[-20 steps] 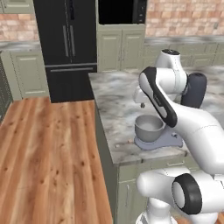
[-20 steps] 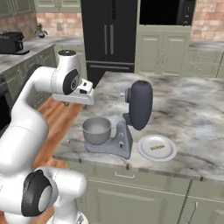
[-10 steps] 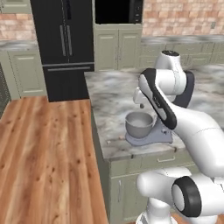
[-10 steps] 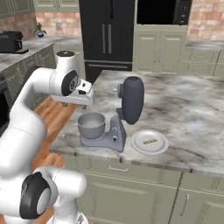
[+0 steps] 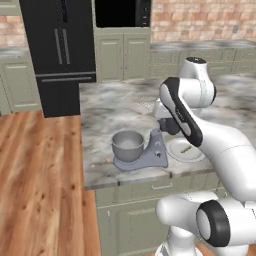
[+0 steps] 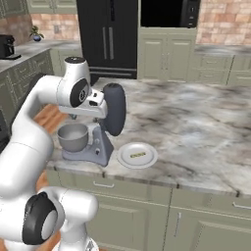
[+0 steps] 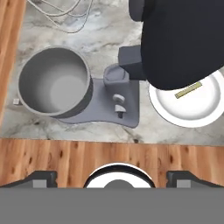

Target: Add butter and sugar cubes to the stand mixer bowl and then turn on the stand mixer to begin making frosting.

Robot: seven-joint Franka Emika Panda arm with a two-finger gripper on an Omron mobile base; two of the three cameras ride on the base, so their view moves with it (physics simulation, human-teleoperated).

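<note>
The stand mixer (image 6: 105,132) stands near the counter's front edge, its dark head (image 7: 179,39) tilted up over the lavender-grey base (image 7: 109,107). Its silver bowl (image 7: 54,85) (image 5: 127,145) sits on that base with nothing inside. The butter (image 7: 189,89) (image 6: 137,155), a thin pale-yellow stick, lies on a white plate (image 7: 192,116) right of the mixer. A tiny pale cube (image 7: 16,101), perhaps a sugar cube, lies on the counter beside the bowl. My gripper (image 7: 111,180) hangs open high above the mixer, looking straight down, with nothing between its fingers (image 7: 41,179).
The marble counter (image 6: 196,127) stretches back and right of the plate. Wood floor (image 5: 40,170) lies left of the counter's edge. A black fridge (image 5: 60,45) and green cabinets stand behind. The thin wire loops (image 7: 57,17) of the mixer's whisk stick out from its raised head.
The whole picture has shifted: the base has driven, and the mixer and plate now sit further left in both base views. The gripper stays open over the mixer.
</note>
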